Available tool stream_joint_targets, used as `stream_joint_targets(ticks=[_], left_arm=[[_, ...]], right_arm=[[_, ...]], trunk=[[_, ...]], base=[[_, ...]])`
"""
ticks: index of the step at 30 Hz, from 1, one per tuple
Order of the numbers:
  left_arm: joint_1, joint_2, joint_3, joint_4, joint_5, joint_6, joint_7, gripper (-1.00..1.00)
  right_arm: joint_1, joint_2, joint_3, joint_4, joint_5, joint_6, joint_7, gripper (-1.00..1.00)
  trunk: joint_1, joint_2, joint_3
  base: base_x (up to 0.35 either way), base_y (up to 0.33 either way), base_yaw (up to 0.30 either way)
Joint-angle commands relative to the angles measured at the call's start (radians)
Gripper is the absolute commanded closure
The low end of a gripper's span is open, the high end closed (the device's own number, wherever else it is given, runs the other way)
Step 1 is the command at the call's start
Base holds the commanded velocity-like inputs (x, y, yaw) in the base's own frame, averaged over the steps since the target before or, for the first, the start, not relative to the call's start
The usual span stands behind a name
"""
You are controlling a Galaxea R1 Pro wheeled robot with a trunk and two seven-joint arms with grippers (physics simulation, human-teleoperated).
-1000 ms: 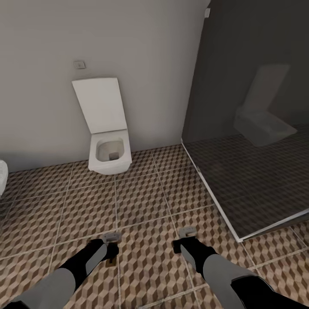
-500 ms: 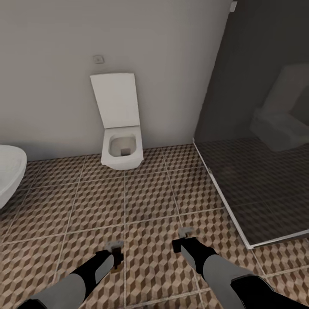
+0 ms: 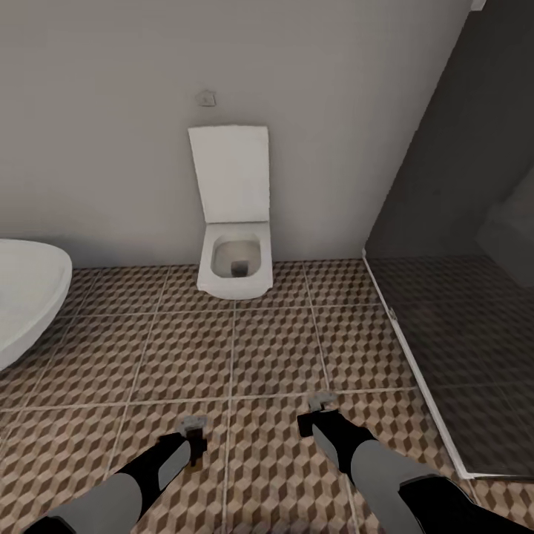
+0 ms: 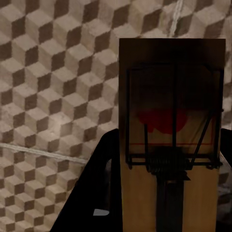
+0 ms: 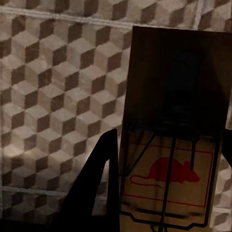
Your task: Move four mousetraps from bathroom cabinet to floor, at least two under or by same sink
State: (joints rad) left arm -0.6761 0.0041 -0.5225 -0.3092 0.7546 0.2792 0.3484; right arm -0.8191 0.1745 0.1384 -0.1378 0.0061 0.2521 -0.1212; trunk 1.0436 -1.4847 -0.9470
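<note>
- The left gripper (image 3: 194, 432) hangs low over the bathroom floor (image 3: 274, 356), at about 7 o'clock in the head view, its black-and-grey arm reaching in from the lower edge.
- In the left wrist view its jaws are pinching a mousetrap (image 4: 171, 140): a pale wooden board with a dark wire frame, a coiled spring and a red spot, held flat between the two dark fingers (image 4: 92, 193) above the cube-patterned tiles.
- In the head view only a small brown sliver of that board shows beneath the left gripper.
- The right gripper (image 3: 315, 415) sits at about 5 o'clock in the head view, level with the left one and well apart from it.
- The right wrist view shows its jaws pinching a second mousetrap (image 5: 176, 140), with a red mouse outline printed inside a red frame and dark wire across it; the far half of the board lies in shadow.
- A white toilet (image 3: 234, 259) with its lid raised stands against the grey wall (image 3: 111, 148) at 12 o'clock, a small flush plate (image 3: 205, 97) on the wall above it.
- The rim of a white sink (image 3: 30, 297) comes in at 9 o'clock.
- A dark glass shower wall (image 3: 460, 222) with a white base strip runs along the 3 o'clock side.
</note>
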Motion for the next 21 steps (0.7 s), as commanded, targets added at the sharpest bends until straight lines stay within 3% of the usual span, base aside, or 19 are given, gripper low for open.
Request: stream_joint_targets(ticks=[1,12,21], left_arm=[[0.000,0.000,-0.005,-0.002,0.003,0.005,0.009,1.00],[0.000,0.003,-0.007,-0.002,-0.001,0.003,0.006,1.00],[0.000,0.002,-0.008,-0.002,-0.006,0.002,-0.007,1.00]], right_arm=[[0.000,0.000,0.006,-0.002,-0.001,0.007,-0.001,1.00],[0.000,0.000,0.006,0.000,-0.002,0.006,-0.003,1.00],[0.000,0.000,0.006,0.001,-0.003,-0.007,-0.001,1.00]], trunk=[[0.001,0.000,-0.002],[0.001,0.000,-0.013],[0.001,0.000,-0.015]], base=[[0.336,0.000,0.218],[0.338,0.000,0.210],[0.339,0.000,0.041]])
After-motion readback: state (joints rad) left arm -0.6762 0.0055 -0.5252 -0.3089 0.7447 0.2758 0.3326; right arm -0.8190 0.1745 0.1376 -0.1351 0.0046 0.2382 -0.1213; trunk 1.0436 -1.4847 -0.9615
